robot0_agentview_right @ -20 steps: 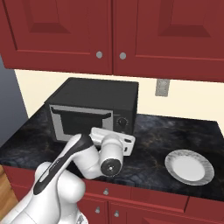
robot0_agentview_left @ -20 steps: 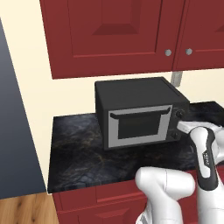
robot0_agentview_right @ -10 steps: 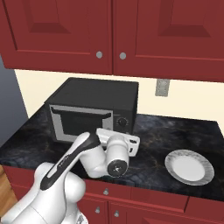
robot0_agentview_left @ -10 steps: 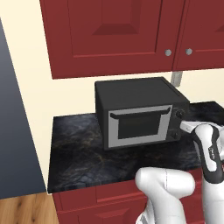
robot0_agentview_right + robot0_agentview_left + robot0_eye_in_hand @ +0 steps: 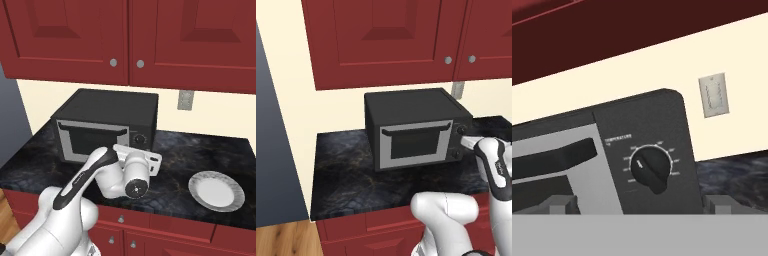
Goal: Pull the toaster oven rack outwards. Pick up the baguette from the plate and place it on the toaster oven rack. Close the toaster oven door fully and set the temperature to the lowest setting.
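The gripper [image 5: 639, 202], jaws spread wide, hangs just before the toaster oven [image 5: 406, 107] knob [image 5: 649, 170]. The toaster oven door [image 5: 415, 143] is shut, hiding the inside. Bare counter [image 5: 346, 170] lies left.

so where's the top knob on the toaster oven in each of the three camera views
Left base view: top knob at the oven's right edge, middle right of picture.
Right base view: just right of centre, above the arm's wrist.
Hand view: centre, slightly low.
Shared landmark: the door handle, left of the knob.

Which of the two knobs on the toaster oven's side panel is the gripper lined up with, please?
The upper knob, marked with a temperature dial. In the hand view it sits centred ahead of the open gripper, while the lower knob sits beneath it on the toaster oven.
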Robot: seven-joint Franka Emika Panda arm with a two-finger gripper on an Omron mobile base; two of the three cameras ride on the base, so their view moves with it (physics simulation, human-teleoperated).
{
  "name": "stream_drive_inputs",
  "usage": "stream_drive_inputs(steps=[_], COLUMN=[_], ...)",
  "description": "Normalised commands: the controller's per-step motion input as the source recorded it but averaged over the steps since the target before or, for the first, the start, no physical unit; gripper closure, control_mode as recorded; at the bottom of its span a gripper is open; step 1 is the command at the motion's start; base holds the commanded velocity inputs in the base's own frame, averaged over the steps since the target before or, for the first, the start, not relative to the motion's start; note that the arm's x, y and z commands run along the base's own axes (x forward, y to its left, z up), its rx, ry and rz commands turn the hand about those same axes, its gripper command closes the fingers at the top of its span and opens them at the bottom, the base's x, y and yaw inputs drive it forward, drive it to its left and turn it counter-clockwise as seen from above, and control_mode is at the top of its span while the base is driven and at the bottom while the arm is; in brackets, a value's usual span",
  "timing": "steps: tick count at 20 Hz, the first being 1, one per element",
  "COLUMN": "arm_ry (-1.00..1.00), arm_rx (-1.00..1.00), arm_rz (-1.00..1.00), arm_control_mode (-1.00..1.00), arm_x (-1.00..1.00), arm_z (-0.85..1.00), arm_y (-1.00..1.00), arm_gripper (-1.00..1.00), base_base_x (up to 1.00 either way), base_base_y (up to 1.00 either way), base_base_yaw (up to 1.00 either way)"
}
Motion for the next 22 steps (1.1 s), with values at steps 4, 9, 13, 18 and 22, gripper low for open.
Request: stream_drive_inputs(steps=[4,9,13,18,22], arm_ry=[0.0,0.0,0.0,0.0,0.0], arm_rx=[-0.02,-0.04,-0.04,-0.1,-0.1], arm_rz=[0.0,0.0,0.0,0.0,-0.01], arm_control_mode=[-1.0,-1.0,-1.0,-1.0,-1.0], arm_x=[0.16,0.03,0.0,0.0,0.0], arm_z=[-0.03,-0.15,-0.04,0.16,0.14], arm_y=[0.0,0.0,0.0,0.0,0.0], arm_gripper=[-1.0,-1.0,-1.0,-1.0,-1.0], base_base_x=[0.0,0.0,0.0,0.0,0.0], base_base_y=[0.0,0.0,0.0,0.0,0.0], base_base_yaw=[0.0,0.0,0.0,0.0,0.0])
